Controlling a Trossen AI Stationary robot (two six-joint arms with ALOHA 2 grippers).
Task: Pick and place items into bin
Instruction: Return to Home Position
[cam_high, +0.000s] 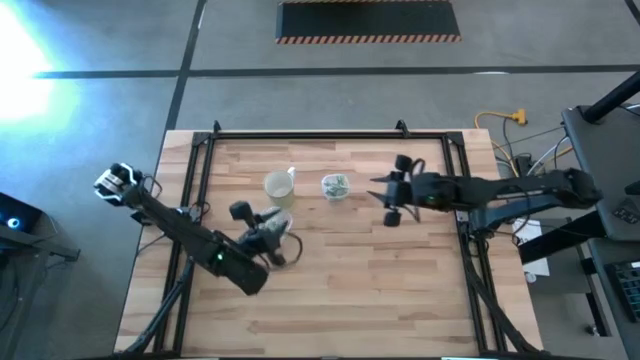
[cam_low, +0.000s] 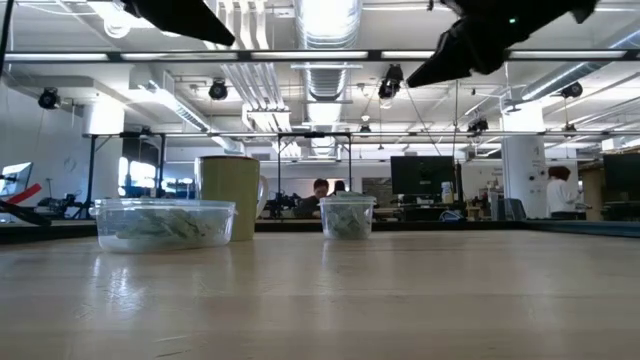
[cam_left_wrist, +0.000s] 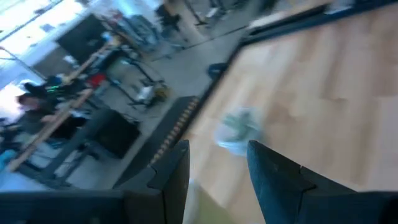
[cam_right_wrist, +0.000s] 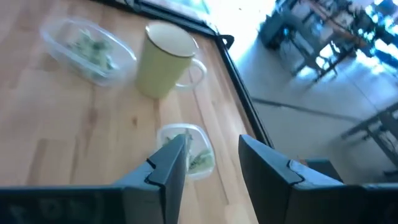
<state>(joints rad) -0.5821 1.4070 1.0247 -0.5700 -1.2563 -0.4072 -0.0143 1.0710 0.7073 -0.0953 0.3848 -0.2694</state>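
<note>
Two clear plastic bins (cam_low: 165, 206) of pale-green packets (cam_low: 160, 228) and one yellowish cup (cam_low: 230, 195) sit toward the wooden bench's (cam_high: 350, 290) far edge. The left tool (cam_left_wrist: 219, 149) and right tool (cam_right_wrist: 212, 142) both hang released.

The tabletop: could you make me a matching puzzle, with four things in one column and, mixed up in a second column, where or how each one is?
Things
1. cup
2. wider clear bin
3. smaller clear bin
4. right end effector

Descriptions
A. dark, fingers apart, holding nothing
B. pale yellowish, with a handle
C. right next to the left end effector in the high view, green-and-white packets inside
D. just right of the cup in the high view, packets inside

Pairs: 1-B, 2-C, 3-D, 4-A
</note>
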